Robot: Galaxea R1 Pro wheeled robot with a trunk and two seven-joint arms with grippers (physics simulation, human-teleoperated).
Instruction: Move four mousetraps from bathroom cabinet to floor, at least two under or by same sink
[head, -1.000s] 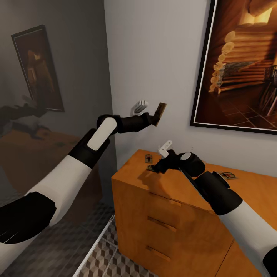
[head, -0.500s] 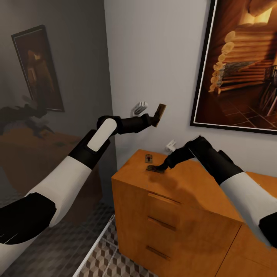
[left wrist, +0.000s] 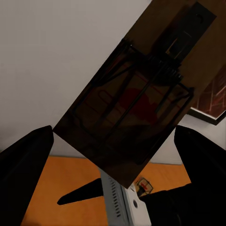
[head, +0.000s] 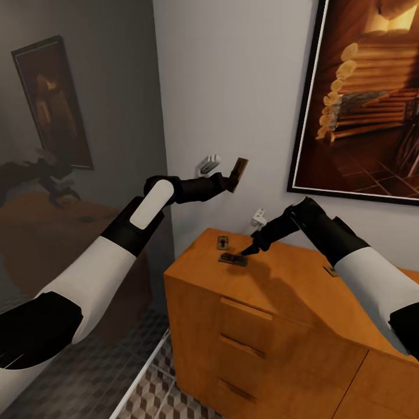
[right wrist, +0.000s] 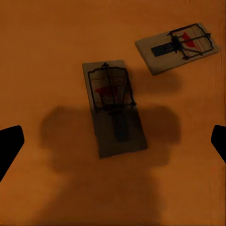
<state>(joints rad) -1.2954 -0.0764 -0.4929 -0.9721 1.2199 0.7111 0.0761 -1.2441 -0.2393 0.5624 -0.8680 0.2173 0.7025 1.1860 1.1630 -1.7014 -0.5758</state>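
The cabinet point(head: 279, 302) stands at right against the far wall, patterned bathroom floor point(head: 163, 396) below at near left. On its top, near the left corner, two mousetraps lie flat: the nearer trap point(head: 233, 259) and the farther trap point(head: 223, 241). The right gripper point(head: 247, 251) hovers over the nearer one, fingers spread wide (right wrist view), nothing held. The left gripper point(head: 227, 181) is raised and clamped on a third trap point(head: 237, 167). The traps look light, thin and stiff; pinching the board's long edges seems best.

Left gripper point(head: 231, 179) clamped, right gripper point(head: 249, 250) spread.
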